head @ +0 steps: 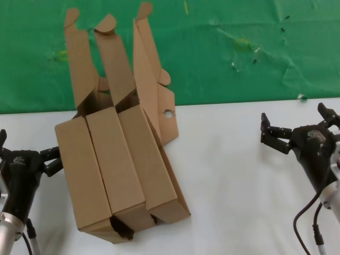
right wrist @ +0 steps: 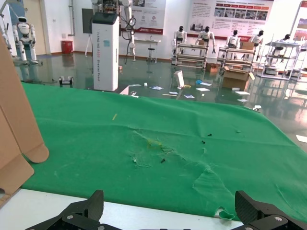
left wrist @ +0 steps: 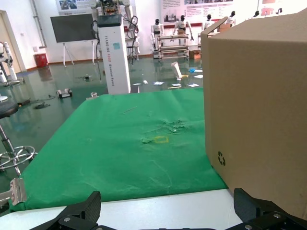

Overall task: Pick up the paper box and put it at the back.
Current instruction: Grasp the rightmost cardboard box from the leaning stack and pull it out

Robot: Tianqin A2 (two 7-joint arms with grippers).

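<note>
White table (head: 239, 175) meets green cloth at twelve o'clock. Three slim brown cardboard cartons lie together; the paper box (head: 151, 159), rightmost, looks light, crushable; grip its long sides. Left end effector (head: 50, 159) and right end effector (head: 297, 130) both gape empty.

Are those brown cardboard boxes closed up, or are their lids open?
Open. All three boxes lie on edge side by side on the table, their long lids raised toward the green cloth.

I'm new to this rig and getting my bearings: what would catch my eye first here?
Three brown cartons lie side by side on the white table, open lids propped against the green cloth behind. The left gripper waits open beside the leftmost carton; the right gripper sits open, well apart.
</note>
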